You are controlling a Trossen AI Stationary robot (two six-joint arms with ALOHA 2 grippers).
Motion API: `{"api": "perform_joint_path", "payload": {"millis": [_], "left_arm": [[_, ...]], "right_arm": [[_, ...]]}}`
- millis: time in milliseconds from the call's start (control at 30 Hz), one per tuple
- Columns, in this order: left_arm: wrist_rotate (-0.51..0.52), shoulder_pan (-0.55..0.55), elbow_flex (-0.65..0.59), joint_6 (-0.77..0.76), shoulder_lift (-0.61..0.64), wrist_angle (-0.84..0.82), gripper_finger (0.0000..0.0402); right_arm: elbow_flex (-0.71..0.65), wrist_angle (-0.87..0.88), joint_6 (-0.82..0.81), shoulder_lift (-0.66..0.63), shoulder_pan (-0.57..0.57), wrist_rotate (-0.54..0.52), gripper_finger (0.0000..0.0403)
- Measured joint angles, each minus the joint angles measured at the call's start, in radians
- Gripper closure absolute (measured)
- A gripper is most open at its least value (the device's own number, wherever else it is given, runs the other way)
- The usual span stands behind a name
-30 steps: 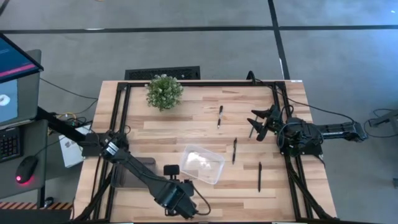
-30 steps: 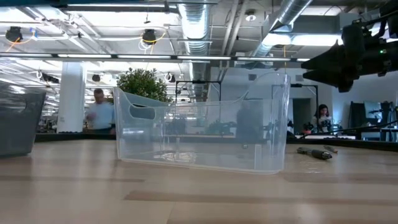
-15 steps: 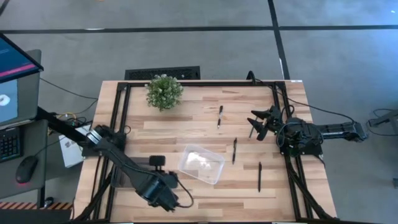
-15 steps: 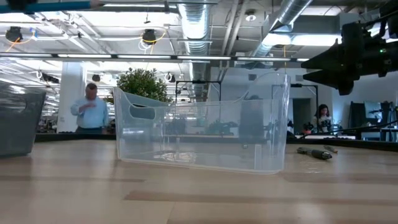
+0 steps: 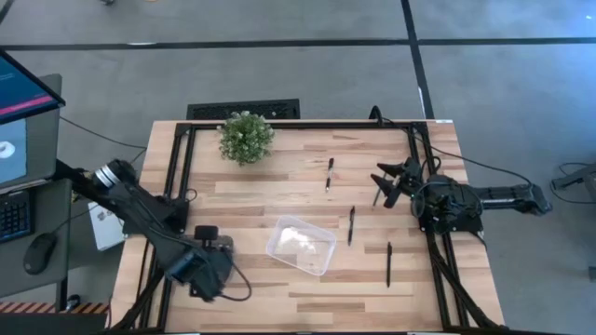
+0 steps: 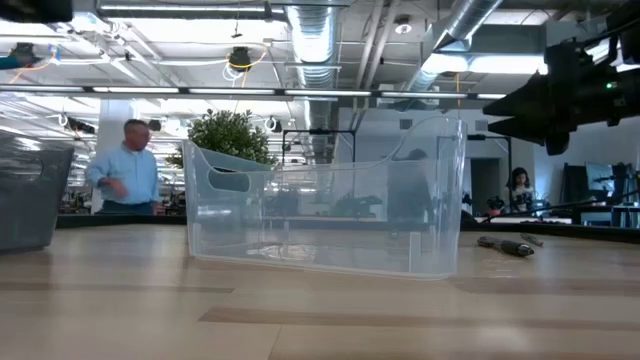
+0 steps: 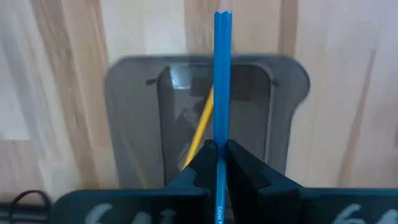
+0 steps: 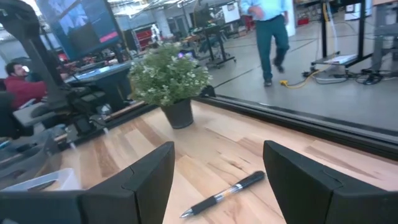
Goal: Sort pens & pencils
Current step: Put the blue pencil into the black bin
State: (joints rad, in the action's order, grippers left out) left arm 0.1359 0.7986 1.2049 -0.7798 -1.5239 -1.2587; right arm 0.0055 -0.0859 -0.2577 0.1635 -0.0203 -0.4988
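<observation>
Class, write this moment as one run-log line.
left gripper: shut on blue pencil, above grey bin holding yellow pencil | right gripper: open, near black pen

You see: potted plant (image 5: 246, 137) at table's far edge | clear bin (image 5: 302, 246) mid-table | dark bin (image 7: 205, 118) under left wrist camera | person (image 6: 123, 169) walking behind

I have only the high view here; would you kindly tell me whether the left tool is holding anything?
Observer: Yes, the left tool is shut on the blue pencil.
Operator: Thank you. What sits beneath it?
Observer: A grey bin, with the yellow pencil lying inside.
Operator: And the right tool?
Observer: The right tool is open and empty, with a black pen lying just ahead of it.
</observation>
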Motion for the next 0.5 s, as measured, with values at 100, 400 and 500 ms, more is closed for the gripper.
{"api": "perform_joint_path", "payload": {"millis": [100,400,500], "left_arm": [[-0.023,0.040,-0.077,-0.018,0.064,0.012,0.0395],[-0.132,0.085,-0.295,0.089,0.155,0.018,0.0395],[-0.124,0.084,-0.333,0.164,0.158,0.023,0.0395]], "right_arm": [[0.000,0.010,0.000,0.000,-0.017,0.000,0.0135],[0.000,0.001,-0.116,0.000,-0.075,0.000,0.0135],[0.000,0.003,-0.144,0.000,-0.086,0.000,0.0135]]}}
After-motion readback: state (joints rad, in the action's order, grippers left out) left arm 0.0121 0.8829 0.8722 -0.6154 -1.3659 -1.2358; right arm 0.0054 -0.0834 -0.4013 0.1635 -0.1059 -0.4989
